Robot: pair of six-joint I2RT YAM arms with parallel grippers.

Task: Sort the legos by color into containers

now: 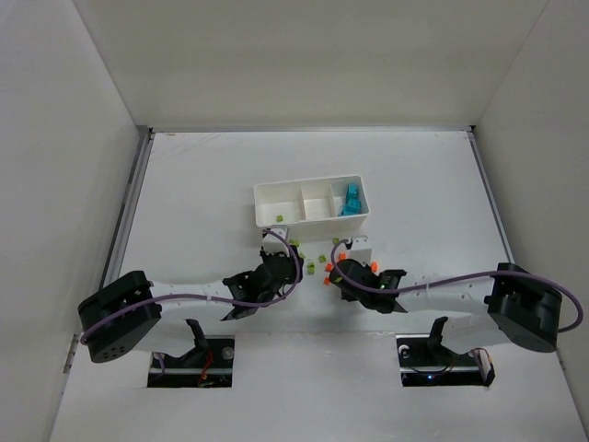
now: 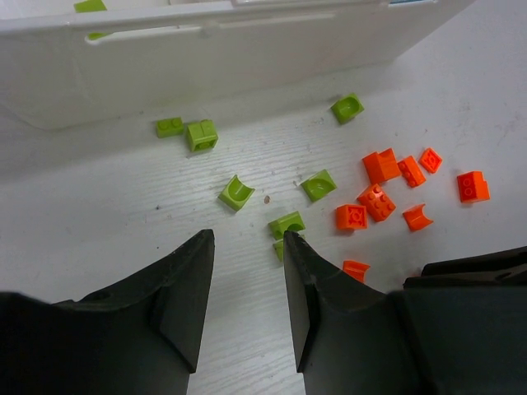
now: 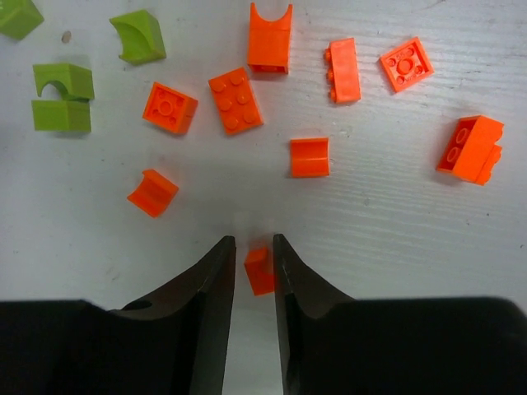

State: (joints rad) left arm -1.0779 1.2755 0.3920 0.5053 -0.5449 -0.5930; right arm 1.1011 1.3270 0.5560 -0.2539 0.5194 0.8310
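Observation:
The white three-part tray (image 1: 276, 195) stands at mid table; its right compartment holds teal bricks (image 1: 352, 200) and its left one a green brick (image 1: 279, 218). Green bricks (image 1: 311, 268) and orange bricks (image 1: 341, 256) lie loose in front of it. My left gripper (image 2: 247, 237) is open and empty over bare table, with a green brick (image 2: 286, 223) just past its right fingertip. My right gripper (image 3: 253, 240) is narrowly open around a small orange brick (image 3: 260, 271), which touches the right finger with a slim gap on the left.
The tray's near wall (image 2: 206, 66) runs across the top of the left wrist view. Several orange bricks (image 3: 235, 100) and green bricks (image 3: 62, 81) lie ahead of the right gripper. The two grippers (image 1: 293, 262) (image 1: 339, 273) are close together.

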